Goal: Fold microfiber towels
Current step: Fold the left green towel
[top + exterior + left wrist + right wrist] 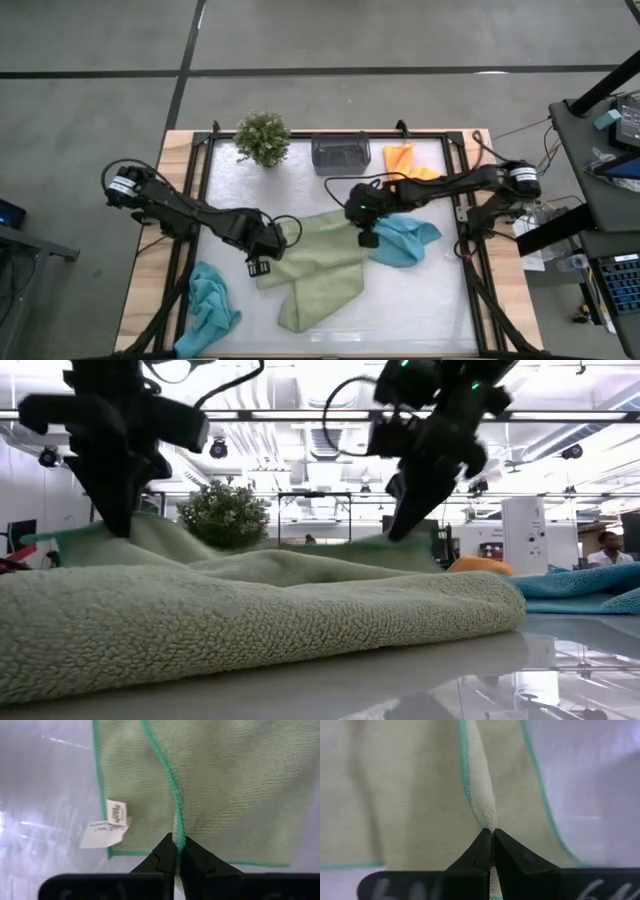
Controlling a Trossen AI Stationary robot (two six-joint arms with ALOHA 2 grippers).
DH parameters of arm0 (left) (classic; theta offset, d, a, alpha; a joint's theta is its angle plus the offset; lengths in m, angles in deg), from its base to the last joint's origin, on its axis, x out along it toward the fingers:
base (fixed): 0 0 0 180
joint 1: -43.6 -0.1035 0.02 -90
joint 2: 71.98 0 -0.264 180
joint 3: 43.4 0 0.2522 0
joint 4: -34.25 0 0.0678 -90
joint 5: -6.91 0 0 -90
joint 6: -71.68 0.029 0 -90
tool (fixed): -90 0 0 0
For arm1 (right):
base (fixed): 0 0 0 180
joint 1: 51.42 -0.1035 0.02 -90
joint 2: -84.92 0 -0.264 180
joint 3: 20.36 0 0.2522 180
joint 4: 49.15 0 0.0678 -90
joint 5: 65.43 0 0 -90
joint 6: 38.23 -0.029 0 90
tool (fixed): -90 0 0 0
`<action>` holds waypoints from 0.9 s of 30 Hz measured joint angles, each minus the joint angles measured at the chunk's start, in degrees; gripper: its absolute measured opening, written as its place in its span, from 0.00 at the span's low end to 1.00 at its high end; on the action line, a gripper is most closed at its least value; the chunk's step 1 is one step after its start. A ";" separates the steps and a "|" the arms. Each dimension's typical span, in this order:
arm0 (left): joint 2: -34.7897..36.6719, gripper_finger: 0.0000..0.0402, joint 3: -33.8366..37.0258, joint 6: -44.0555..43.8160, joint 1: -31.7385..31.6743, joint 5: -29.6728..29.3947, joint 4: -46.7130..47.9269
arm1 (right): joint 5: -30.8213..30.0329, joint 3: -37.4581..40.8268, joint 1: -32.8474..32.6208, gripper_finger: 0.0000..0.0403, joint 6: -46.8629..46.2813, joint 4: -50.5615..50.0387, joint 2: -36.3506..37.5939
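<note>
High view — both claws pinching green towel (320, 265)

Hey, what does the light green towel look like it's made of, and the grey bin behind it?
Light green towel: soft looped microfiber, matte, fuzzy nap with a stitched teal edge. Grey bin: probably smoky translucent plastic, since its walls look see-through; hard to be sure.

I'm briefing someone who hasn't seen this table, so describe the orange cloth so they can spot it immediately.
Start at the wooden-framed white table and go to its far edge, where a small clear grey rectangular bin sits beside a little green potted plant. The crumpled orange microfiber cloth lies just right of that bin. It is the only orange cloth; the others are green or teal.
</note>
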 joint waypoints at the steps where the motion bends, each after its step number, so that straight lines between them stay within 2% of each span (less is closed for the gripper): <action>1: 0.00 0.00 0.47 0.44 -0.36 -0.02 -0.39 | -1.45 -0.83 0.29 0.02 0.02 -0.59 -1.18; 6: 0.00 0.00 2.58 0.77 -1.77 -0.04 -0.97 | -8.36 -5.81 1.25 0.02 0.77 -6.27 -5.44; 12: 0.00 0.00 4.43 1.41 -2.64 -3.50 -2.51 | -9.36 -9.59 1.27 0.02 1.55 -8.58 -9.44; 18: 0.00 0.00 6.55 2.42 -4.21 -5.48 -2.92 | -14.67 -11.03 1.40 0.02 1.88 -9.04 -10.86; 21: 0.18 0.00 6.55 3.95 -4.97 -5.63 -2.97 | -15.28 -11.49 1.53 0.02 1.88 -8.89 -10.54; 27: 0.33 0.11 6.55 5.79 -6.59 -7.04 -3.43 | -15.23 -12.92 2.73 0.03 1.85 -8.75 -10.69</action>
